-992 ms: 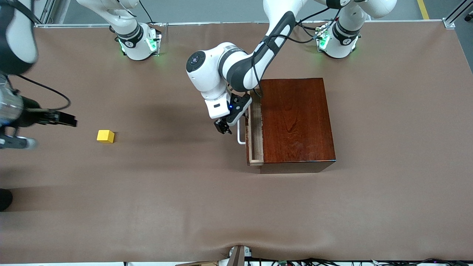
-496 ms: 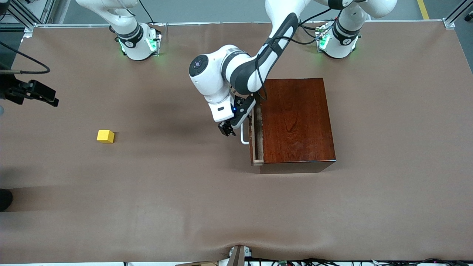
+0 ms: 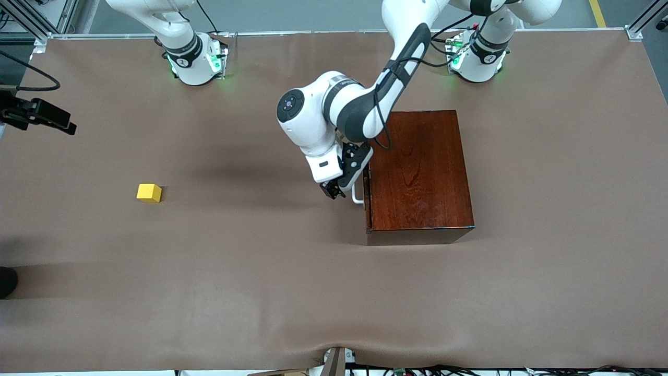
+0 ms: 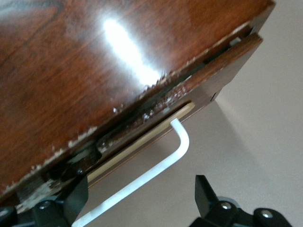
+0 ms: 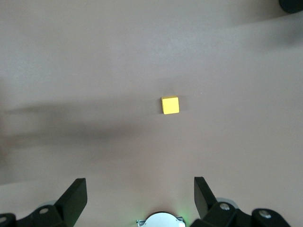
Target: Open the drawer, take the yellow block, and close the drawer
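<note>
The dark reddish-brown box (image 3: 420, 167) stands mid-table, toward the left arm's end. Its drawer (image 4: 215, 78) is pushed in almost flush, with only a thin gap showing at the box's edge. My left gripper (image 3: 334, 190) is in front of the drawer, open, its fingers (image 4: 204, 191) standing on either side of the white bar handle (image 4: 182, 142) without clamping it. The yellow block (image 3: 149, 192) lies alone on the table toward the right arm's end. My right gripper (image 5: 140, 187) hangs open and empty high over that end, looking down on the yellow block (image 5: 170, 105).
A brown mat (image 3: 261, 271) covers the whole table. Both arm bases (image 3: 193, 60) stand along the edge farthest from the front camera. Cables lie by the left arm's base (image 3: 472, 57). Bare mat separates the block from the box.
My left gripper has moved toward the box with the handle between its fingers, and the drawer slid from partly open to almost shut. The right arm has swung farther away from the block.
</note>
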Controlling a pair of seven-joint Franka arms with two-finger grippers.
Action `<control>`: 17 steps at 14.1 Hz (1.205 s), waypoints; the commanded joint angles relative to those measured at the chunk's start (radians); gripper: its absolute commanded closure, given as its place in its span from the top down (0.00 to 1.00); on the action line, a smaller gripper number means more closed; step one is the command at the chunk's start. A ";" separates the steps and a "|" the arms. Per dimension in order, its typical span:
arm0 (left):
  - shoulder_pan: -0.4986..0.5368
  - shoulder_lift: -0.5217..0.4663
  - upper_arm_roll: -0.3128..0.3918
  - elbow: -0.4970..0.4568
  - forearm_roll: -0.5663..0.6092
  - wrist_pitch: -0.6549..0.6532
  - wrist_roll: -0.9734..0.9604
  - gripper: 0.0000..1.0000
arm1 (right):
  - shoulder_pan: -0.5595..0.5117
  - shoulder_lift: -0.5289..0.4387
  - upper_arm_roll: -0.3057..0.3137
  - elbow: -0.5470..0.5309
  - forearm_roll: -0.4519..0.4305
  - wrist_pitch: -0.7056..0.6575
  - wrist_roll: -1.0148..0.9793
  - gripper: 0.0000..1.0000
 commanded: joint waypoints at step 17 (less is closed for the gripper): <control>0.008 -0.043 -0.024 -0.011 -0.068 0.012 -0.027 1.00 | -0.020 -0.081 0.042 -0.110 0.019 0.048 -0.005 1.00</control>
